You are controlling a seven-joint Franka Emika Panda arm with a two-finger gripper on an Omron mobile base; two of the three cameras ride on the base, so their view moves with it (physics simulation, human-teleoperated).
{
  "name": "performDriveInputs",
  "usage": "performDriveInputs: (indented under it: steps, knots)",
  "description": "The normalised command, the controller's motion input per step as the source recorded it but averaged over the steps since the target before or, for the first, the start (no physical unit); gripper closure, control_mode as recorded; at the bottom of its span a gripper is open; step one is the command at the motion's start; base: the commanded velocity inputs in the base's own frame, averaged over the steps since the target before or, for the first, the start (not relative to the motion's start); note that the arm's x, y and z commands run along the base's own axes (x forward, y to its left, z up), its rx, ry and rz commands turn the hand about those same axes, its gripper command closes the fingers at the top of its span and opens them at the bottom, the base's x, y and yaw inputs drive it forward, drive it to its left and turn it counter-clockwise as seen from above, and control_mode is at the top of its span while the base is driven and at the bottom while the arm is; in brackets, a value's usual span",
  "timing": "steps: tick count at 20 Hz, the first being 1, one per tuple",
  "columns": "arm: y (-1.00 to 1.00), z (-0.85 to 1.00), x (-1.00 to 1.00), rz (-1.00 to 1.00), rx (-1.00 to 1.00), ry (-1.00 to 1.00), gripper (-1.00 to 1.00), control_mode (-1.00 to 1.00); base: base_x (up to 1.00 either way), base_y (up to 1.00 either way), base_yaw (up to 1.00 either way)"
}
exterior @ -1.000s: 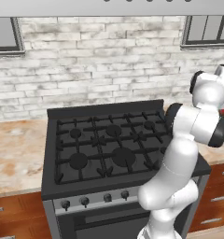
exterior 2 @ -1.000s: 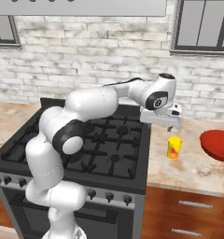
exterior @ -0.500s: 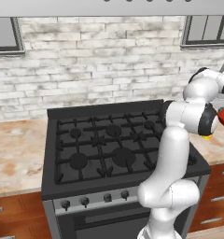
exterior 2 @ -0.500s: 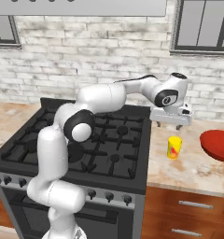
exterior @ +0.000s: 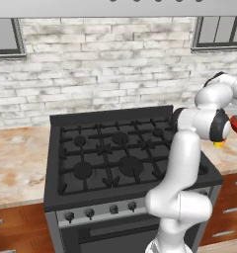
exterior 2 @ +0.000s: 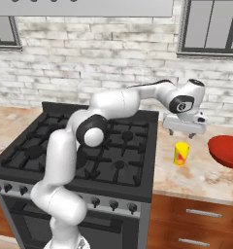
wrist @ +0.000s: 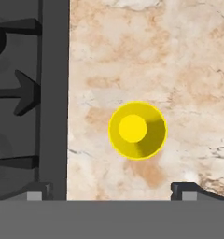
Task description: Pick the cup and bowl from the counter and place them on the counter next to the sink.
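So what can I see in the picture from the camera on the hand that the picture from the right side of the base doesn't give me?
The hand view alone looks straight down into the yellow cup, so its round open mouth and inside show, with the two dark fingers standing wide apart at the bottom.

The right base view alone shows the red bowl further along the counter, the brick wall, the windows and the whole white arm, with the gripper hanging above the cup.

Both share the cup standing upright on the beige counter, beside the black stove.
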Motion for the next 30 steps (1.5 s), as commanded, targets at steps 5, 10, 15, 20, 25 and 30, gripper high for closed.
performDriveInputs:
  steps: [5, 10, 15, 20, 25, 30]
  knots:
    - [0.01, -0.21, 0.12, 0.04, 0.0, 0.0, -1.0, -1.0, 0.0, 0.0, 0.0]
    - [0.03, -0.24, 0.2, 0.04, 0.0, 0.0, -1.0, -1.0, 0.0, 0.0, 0.0]
    - [0.01, -0.25, 0.16, 0.01, -0.02, 0.0, -1.0, -1.0, 0.0, 0.0, 0.0]
    - [0.01, -0.24, 0.17, 0.0, -0.04, 0.01, -1.0, -1.0, 0.0, 0.0, 0.0]
    - [0.06, -0.02, 0.01, 0.0, -0.01, 0.01, -1.0, -1.0, 0.0, 0.0, 0.0]
    - [0.11, -0.05, -0.06, 0.0, 0.0, 0.0, -1.0, -1.0, 0.0, 0.0, 0.0]
